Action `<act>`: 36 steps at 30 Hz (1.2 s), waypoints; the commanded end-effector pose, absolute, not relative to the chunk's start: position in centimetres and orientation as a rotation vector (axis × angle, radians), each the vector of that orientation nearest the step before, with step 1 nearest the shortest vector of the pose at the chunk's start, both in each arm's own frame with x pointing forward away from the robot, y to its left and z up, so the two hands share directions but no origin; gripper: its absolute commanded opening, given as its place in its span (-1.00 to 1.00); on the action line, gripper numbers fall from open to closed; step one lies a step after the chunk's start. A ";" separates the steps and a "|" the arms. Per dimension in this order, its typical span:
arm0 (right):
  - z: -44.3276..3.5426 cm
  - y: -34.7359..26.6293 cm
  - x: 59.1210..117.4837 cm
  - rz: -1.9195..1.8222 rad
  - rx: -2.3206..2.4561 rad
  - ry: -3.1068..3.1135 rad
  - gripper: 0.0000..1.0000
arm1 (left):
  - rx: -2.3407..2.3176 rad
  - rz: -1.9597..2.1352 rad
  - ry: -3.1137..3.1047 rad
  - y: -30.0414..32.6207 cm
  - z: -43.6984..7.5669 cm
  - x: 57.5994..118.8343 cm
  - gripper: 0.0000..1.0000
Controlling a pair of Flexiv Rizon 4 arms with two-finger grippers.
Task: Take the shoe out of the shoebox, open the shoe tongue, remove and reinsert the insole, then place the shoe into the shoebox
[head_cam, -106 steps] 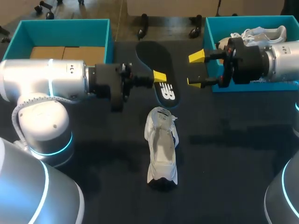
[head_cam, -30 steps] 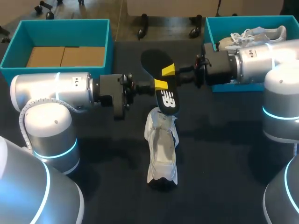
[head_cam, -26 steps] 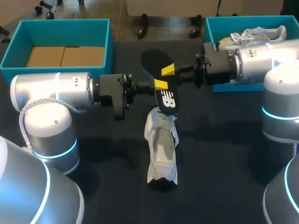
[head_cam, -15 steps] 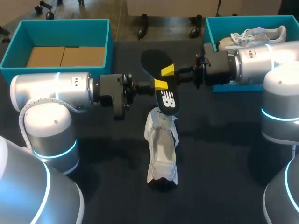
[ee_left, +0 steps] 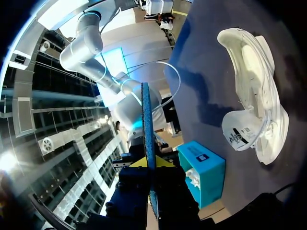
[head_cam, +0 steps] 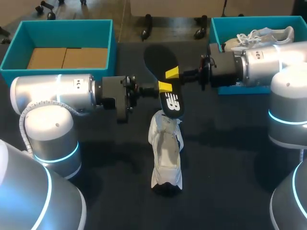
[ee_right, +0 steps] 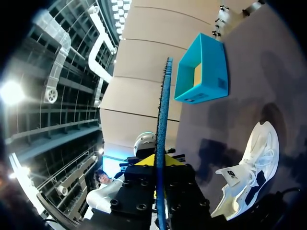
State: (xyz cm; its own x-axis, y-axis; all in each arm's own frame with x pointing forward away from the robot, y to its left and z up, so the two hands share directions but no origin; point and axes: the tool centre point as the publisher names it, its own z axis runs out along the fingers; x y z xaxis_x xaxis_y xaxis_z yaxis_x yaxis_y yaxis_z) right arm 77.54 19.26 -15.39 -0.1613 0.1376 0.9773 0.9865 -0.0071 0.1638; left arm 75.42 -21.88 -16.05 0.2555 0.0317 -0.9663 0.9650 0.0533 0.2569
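Note:
The black insole [head_cam: 172, 101] hangs in the air, on edge, above the toe end of the white shoe [head_cam: 167, 153], which lies on the dark table. My left gripper [head_cam: 164, 87] is shut on the insole's middle from the left. From the right, my right gripper [head_cam: 172, 73] has its yellow tips closed against the same insole, a little farther back. The left wrist view has the insole [ee_left: 145, 124] edge-on, rising from its gripper [ee_left: 149, 164], with the shoe [ee_left: 254, 105] beside it. In the right wrist view the insole [ee_right: 164, 105] stands between the fingers of its gripper [ee_right: 156, 162], with the shoe [ee_right: 249, 167] below.
A teal shoebox [head_cam: 62, 24] with a cardboard bottom stands at the back left. A second teal box [head_cam: 214, 28] at the back right holds another white shoe [head_cam: 266, 34]. The right arm lies across that box's front wall.
The right gripper's fingers have stayed closed on the insole over the last second. Earlier the insole was already held up by the left gripper and the right gripper stood open by the right box.

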 end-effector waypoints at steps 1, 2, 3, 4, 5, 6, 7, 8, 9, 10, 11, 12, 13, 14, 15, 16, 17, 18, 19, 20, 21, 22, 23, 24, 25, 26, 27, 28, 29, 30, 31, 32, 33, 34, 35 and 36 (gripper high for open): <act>-15.5 19.5 77.7 -1.269 -1.242 -1.426 -1.00 | 1.294 -0.962 1.056 -22.0 -16.2 75.4 -1.00; -15.5 19.5 77.7 -1.269 -1.242 -1.426 -1.00 | 1.294 -0.962 1.056 -22.0 -16.2 75.4 -1.00; -15.5 19.5 77.7 -1.269 -1.242 -1.425 -1.00 | 1.294 -0.962 1.056 -22.0 -16.2 75.4 -1.00; -15.5 19.5 77.7 -1.268 -1.242 -1.425 -1.00 | 1.294 -0.962 1.056 -22.0 -16.2 75.4 -1.00; -15.5 19.5 77.7 -1.267 -1.241 -1.425 -1.00 | 1.294 -0.962 1.056 -22.0 -16.2 75.4 -1.00; -15.5 19.5 77.7 -1.266 -1.241 -1.425 -1.00 | 1.294 -0.962 1.056 -22.0 -16.2 75.4 -1.00; -15.5 19.5 77.7 -1.266 -1.240 -1.425 -1.00 | 1.296 -0.962 1.056 -22.0 -16.2 75.3 -1.00; -15.5 19.6 77.7 -1.266 -1.238 -1.425 -1.00 | 1.297 -0.963 1.056 -22.0 -16.2 75.3 -0.35; -15.5 19.6 77.7 -1.266 -1.237 -1.425 -1.00 | 1.299 -0.964 1.056 -22.0 -16.1 75.3 0.19; -15.5 19.6 77.7 -1.265 -1.236 -1.426 -1.00 | 1.299 -0.966 1.056 -22.0 -16.0 75.3 1.00; -15.5 19.6 77.7 -1.264 -1.235 -1.426 -1.00 | 1.298 -0.968 1.056 -21.9 -15.9 75.3 1.00; -15.5 19.6 77.7 -1.262 -1.234 -1.427 -1.00 | 1.298 -0.969 1.057 -21.8 -15.8 75.3 1.00; -15.5 19.6 77.7 -1.261 -1.234 -1.427 -1.00 | 1.299 -0.971 1.058 -21.7 -15.8 75.2 1.00; -15.6 19.6 77.7 -1.261 -1.234 -1.426 -1.00 | 1.302 -0.972 1.062 -21.6 -15.7 75.2 1.00; -15.6 19.6 77.7 -1.260 -1.234 -1.425 -1.00 | 1.307 -0.972 1.064 -21.3 -15.6 75.1 1.00; -15.7 19.6 77.6 -1.259 -1.233 -1.423 -1.00 | 1.313 -0.971 1.066 -21.1 -15.5 75.0 1.00; -15.7 19.6 77.6 -1.258 -1.233 -1.422 -1.00 | 1.320 -0.972 1.075 -20.8 -15.6 74.9 1.00; -15.8 19.6 77.6 -1.257 -1.232 -1.419 -1.00 | 1.328 -0.965 1.087 -20.4 -15.6 74.9 1.00; -15.9 19.6 77.6 -1.257 -1.232 -1.419 -1.00 | 1.332 -0.960 1.091 -20.0 -15.6 74.9 1.00; -16.0 19.6 77.6 -1.257 -1.231 -1.418 -1.00 | 1.335 -0.960 1.101 -19.4 -15.6 74.9 1.00; -16.1 19.6 77.6 -1.256 -1.230 -1.416 -1.00 | 1.335 -0.961 1.109 -19.0 -15.6 75.0 1.00; -16.3 19.6 77.6 -1.256 -1.229 -1.413 -1.00 | 1.332 -0.958 1.126 -18.3 -15.6 75.1 1.00; -16.5 19.6 77.6 -1.254 -1.228 -1.412 -1.00 | 1.337 -0.956 1.136 -17.7 -15.6 75.2 1.00; -16.6 19.6 77.6 -1.251 -1.228 -1.411 -1.00 | 1.342 -0.953 1.153 -17.1 -15.6 75.4 1.00; -16.8 19.6 77.6 -1.250 -1.228 -1.410 -1.00 | 1.345 -0.946 1.162 -16.6 -15.5 75.6 1.00; -17.0 19.6 77.5 -1.247 -1.227 -1.410 -1.00 | 1.349 -0.941 1.166 -16.1 -15.4 75.6 1.00; -17.1 19.7 77.5 -1.245 -1.226 -1.409 -1.00 | 1.353 -0.939 1.180 -15.7 -15.2 75.7 1.00; -17.3 19.7 77.5 -1.243 -1.225 -1.407 -1.00 | 1.364 -0.932 1.190 -15.2 -15.1 75.9 1.00; -17.4 19.7 77.4 -1.243 -1.225 -1.406 -1.00 | 1.381 -0.915 1.198 -14.8 -15.0 76.0 1.00; -17.6 19.7 77.4 -1.242 -1.225 -1.405 -1.00 | 1.392 -0.909 1.215 -14.4 -15.0 76.2 1.00; -17.7 19.7 77.4 -1.242 -1.224 -1.403 -1.00 | 1.398 -0.907 1.229 -14.1 -14.9 76.4 1.00; -17.9 19.7 77.4 -1.242 -1.224 -1.402 -1.00 | 1.410 -0.895 1.243 -13.7 -14.8 76.5 1.00; -18.0 19.7 77.3 -1.242 -1.224 -1.400 -1.00 | 1.418 -0.886 1.265 -13.3 -14.7 76.7 1.00; -18.1 19.7 77.3 -1.243 -1.224 -1.397 -1.00 | 1.422 -0.879 1.276 -13.1 -14.7 76.9 1.00; -18.3 19.8 77.3 -1.244 -1.224 -1.395 -1.00 | 1.437 -0.855 1.293 -12.6 -14.6 77.1 1.00; -18.4 19.8 77.3 -1.245 -1.224 -1.392 -1.00 | 1.443 -0.845 1.318 -12.2 -14.5 77.4 1.00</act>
